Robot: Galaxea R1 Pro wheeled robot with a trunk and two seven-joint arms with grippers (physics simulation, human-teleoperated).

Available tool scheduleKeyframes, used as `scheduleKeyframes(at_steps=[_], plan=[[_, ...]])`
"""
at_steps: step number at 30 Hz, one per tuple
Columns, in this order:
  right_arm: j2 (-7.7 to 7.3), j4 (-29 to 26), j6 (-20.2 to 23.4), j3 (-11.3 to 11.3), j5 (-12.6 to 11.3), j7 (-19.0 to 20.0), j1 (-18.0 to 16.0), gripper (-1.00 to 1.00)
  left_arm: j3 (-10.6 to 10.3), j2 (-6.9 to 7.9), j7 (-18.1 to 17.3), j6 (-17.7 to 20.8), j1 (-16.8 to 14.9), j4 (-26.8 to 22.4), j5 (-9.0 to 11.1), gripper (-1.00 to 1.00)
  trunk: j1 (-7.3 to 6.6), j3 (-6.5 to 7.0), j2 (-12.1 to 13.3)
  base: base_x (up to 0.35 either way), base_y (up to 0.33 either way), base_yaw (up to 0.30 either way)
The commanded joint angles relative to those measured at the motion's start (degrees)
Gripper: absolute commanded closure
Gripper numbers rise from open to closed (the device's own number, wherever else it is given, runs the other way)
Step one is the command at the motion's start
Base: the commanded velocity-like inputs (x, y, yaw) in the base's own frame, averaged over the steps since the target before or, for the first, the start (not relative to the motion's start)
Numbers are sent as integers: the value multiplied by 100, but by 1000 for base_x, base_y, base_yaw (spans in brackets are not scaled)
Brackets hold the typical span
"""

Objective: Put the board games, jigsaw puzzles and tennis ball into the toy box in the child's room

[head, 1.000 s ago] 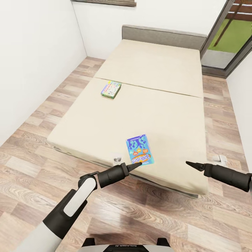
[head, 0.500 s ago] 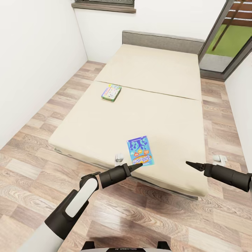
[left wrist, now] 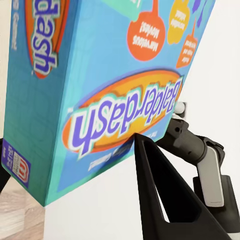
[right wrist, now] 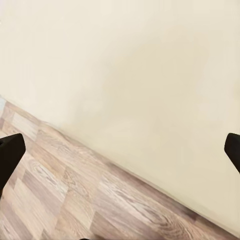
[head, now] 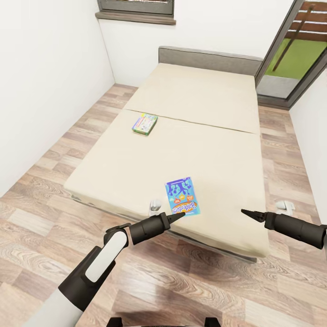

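One board game lies on the cream bed [head: 136, 168]. The small blue "Balderdash" box [head: 182, 196] is held up near the bed's front edge. A green-edged multicolour box [head: 145, 124] sits farther back on the left. My left gripper [head: 178, 216] holds the blue box by its near edge. In the left wrist view the blue box [left wrist: 90, 90] looms close, with one dark finger [left wrist: 160, 200] in front of it. My right gripper [head: 249, 213] is open and empty over the bed's front right part, its fingers [right wrist: 10, 150] spread wide above mattress and floor.
White walls stand at the left and behind the grey headboard [head: 209, 58]. A glass door [head: 295, 50] opens onto grass at the back right. Wood-plank floor [head: 41, 181] surrounds the bed. Small white parts of my wrists show by the grippers.
The camera has tilted up a little, so the bed sits lower and the window sill shows more. Both grippers keep their places in the view, the blue box still in the left one, and the other box stays on the bed.
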Motion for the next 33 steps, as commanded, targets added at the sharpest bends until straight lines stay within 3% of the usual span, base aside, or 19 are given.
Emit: scheduleKeyframes(at_steps=[1,33], plan=[[-1,0,49,-4,-34,-7,-3,-100,-5,3,-6,17,-4,0,21,100,0,7,-2,0,0,0],[-1,0,49,-9,-30,-7,-3,-100,-14,-8,-9,6,-4,149,10,100,0,306,-2,0,0,0]])
